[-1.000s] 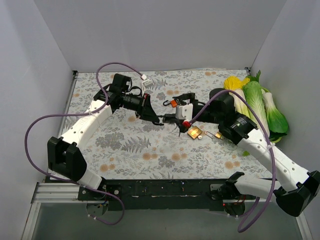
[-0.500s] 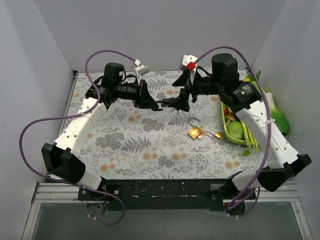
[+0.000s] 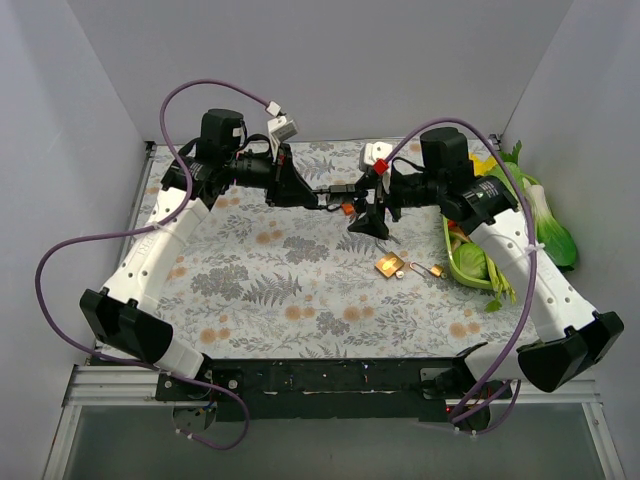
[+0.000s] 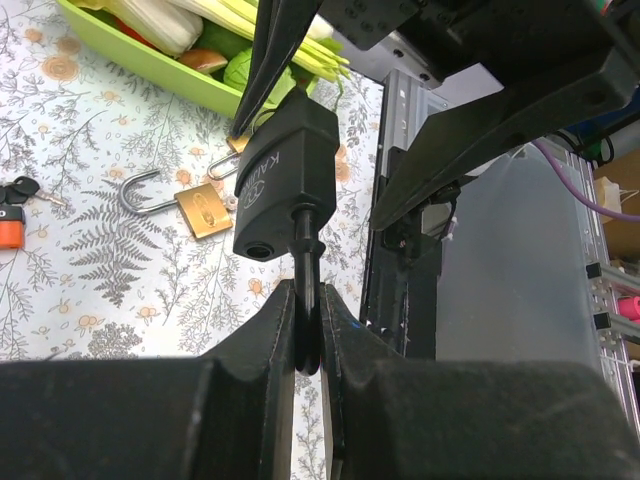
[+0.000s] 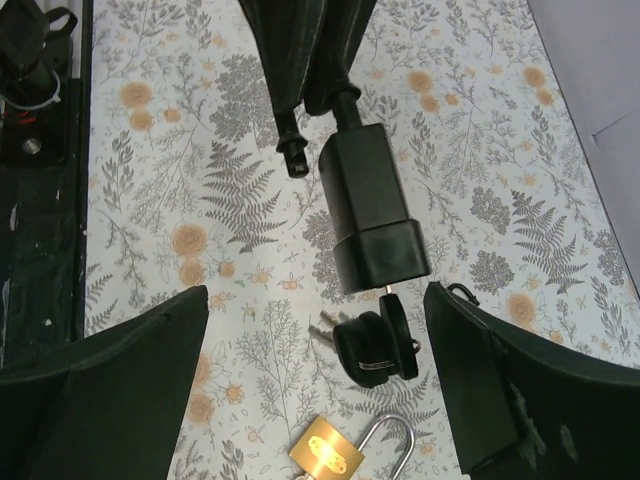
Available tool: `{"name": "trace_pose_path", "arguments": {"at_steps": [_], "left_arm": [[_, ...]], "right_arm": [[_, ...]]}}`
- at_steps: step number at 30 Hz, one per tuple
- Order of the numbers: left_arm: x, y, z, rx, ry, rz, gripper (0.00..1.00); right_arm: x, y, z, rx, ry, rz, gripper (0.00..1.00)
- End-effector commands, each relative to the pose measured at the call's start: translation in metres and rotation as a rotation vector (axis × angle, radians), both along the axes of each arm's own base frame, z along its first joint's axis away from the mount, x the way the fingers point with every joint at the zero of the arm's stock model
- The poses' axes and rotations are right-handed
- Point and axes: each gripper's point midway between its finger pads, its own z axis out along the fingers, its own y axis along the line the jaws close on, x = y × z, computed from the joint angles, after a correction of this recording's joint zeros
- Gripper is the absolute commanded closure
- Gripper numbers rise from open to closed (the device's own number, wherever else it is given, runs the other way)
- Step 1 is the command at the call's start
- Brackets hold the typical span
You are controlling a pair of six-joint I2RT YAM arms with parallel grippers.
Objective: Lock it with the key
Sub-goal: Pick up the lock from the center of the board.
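Observation:
My left gripper (image 3: 306,197) is shut on the shackle of a black padlock (image 3: 334,190) and holds it in the air over the back of the mat. In the left wrist view the padlock (image 4: 285,175) hangs from the shackle rod pinched at my left gripper (image 4: 308,335). A black-headed key (image 5: 402,322) sits in the keyhole at the bottom of the padlock (image 5: 368,205), and a second black-headed key (image 5: 362,352) dangles from it. My right gripper (image 3: 368,212) is open, with the keys between its spread fingers (image 5: 110,390) and not touching them.
A brass padlock (image 3: 390,265) with an open shackle lies on the floral mat, with a small brass piece (image 3: 436,270) beside it. An orange-tagged key (image 4: 8,207) lies nearby. A green tray (image 3: 462,262) of vegetables stands at the right, with more greens behind it.
The left arm has risen from the middle of the mat toward the back. The left gripper has carried the black padlock up with it. The right gripper has stayed at about the same height and stands open around the keys.

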Motion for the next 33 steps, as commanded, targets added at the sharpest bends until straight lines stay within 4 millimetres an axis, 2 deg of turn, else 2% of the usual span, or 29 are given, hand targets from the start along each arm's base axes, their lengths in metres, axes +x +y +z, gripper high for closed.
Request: {"name": "trace_pose_path", "arguments": {"at_steps": [1,4,8,10,14,15,19,22,24,29,32,33], "left_arm": [[-0.021,-0.005,0.039,-0.083,-0.114,-0.096,1.0],[-0.029,-0.008,0.042,-0.088,-0.119,-0.125,1.0],[-0.036,-0.011,0.044,-0.083,-0.147,-0.145,1.0],[-0.039,-0.011,0.045,-0.082,-0.154,-0.15,1.0],[-0.04,-0.009,0.048,-0.083,-0.169,-0.146,1.0],[-0.041,-0.009,0.047,-0.082,-0.17,-0.146,1.0],[-0.041,-0.008,0.047,-0.084,-0.184,-0.136,1.0],[-0.042,-0.008,0.049,-0.091,-0.192,-0.13,1.0],[-0.042,-0.008,0.05,-0.094,-0.196,-0.128,1.0],[-0.042,-0.008,0.05,-0.095,-0.198,-0.13,1.0],[-0.042,-0.008,0.05,-0.094,-0.192,-0.128,1.0],[-0.042,-0.008,0.05,-0.094,-0.194,-0.128,1.0]], "right_arm": [[-0.009,0.006,0.02,0.084,-0.145,0.095,0.05],[-0.012,0.009,0.015,0.106,-0.122,0.113,0.07],[-0.014,0.015,0.018,0.149,-0.138,0.144,0.09],[-0.014,0.016,0.019,0.16,-0.124,0.15,0.14],[-0.018,0.02,0.017,0.17,-0.084,0.178,0.3],[-0.019,0.02,0.016,0.171,-0.072,0.179,0.37],[-0.023,0.019,0.014,0.172,-0.054,0.187,0.46],[-0.024,0.019,0.009,0.16,-0.033,0.187,0.49],[-0.024,0.018,0.009,0.154,-0.028,0.187,0.4],[-0.021,0.019,0.008,0.147,-0.023,0.178,0.43],[-0.019,0.021,0.011,0.15,-0.026,0.186,0.56],[-0.019,0.021,0.01,0.15,-0.021,0.188,0.65]]}}
